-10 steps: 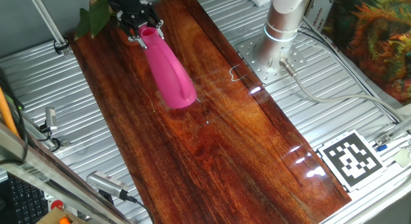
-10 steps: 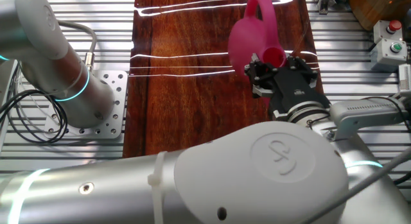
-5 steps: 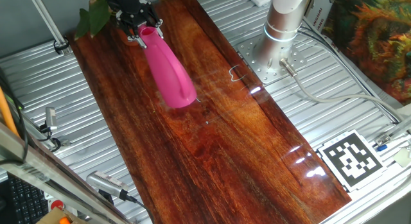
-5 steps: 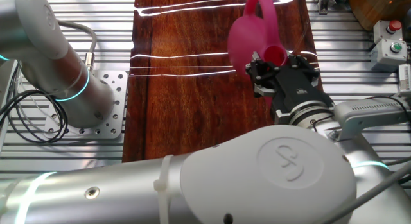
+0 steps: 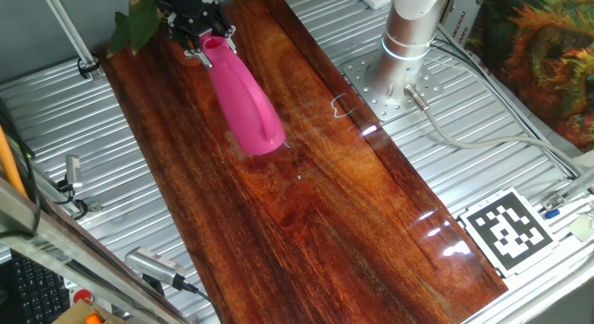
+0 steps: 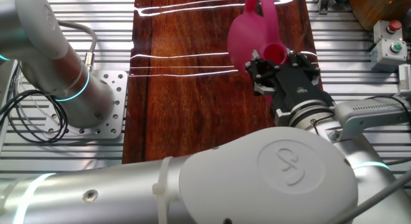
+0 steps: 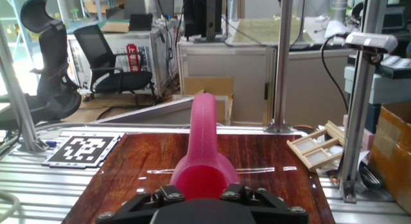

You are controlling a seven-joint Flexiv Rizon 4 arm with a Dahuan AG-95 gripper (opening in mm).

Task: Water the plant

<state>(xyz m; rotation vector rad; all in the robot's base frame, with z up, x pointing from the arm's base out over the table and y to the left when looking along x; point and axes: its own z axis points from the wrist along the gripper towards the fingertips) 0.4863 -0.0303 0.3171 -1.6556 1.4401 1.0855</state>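
The pink watering can (image 5: 243, 101) slants over the dark wooden board (image 5: 325, 203), its narrow end toward the back left. My gripper (image 5: 198, 38) is shut on that narrow end. The plant (image 5: 135, 22) shows only as a few dark-green leaves just left of the gripper, at the board's far corner. In the other fixed view the gripper (image 6: 277, 62) holds the can (image 6: 252, 33) by its round opening, and the plant is out of view. In the hand view the can (image 7: 204, 147) stretches away from the gripper (image 7: 204, 197), handle uppermost.
The arm's base (image 5: 408, 36) stands right of the board on the ribbed metal table. A coded tag (image 5: 509, 229) lies at the near right. A printed orange-and-green picture (image 5: 543, 45) fills the right corner. A button box (image 6: 388, 47) and a small wooden frame (image 7: 318, 147) sit beside the board.
The gripper and the can's narrow end have crept slightly toward the plant's corner. Otherwise nothing has visibly changed.
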